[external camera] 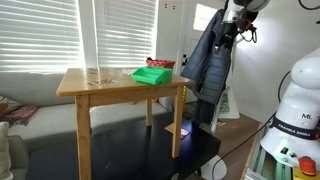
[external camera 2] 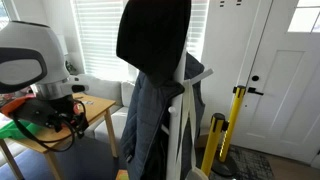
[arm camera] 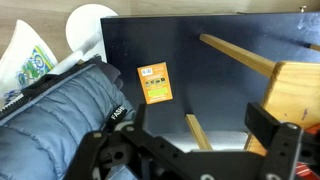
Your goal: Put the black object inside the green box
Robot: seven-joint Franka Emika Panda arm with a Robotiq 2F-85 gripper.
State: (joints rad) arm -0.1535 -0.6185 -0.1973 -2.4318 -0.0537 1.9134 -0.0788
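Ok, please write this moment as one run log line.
gripper open, empty, high beside jacket | green box on table | black object not identified

Arm built of rounded, glossy white links [external camera: 300, 85] separated by dark seams; the lower link carries a line of dark lettering [external camera: 294, 128]. Thin black cables [external camera: 246, 33] hang at the wrist. The hand [arm camera: 190, 155] is matte black, with angular, boxy fingers [arm camera: 272, 140].
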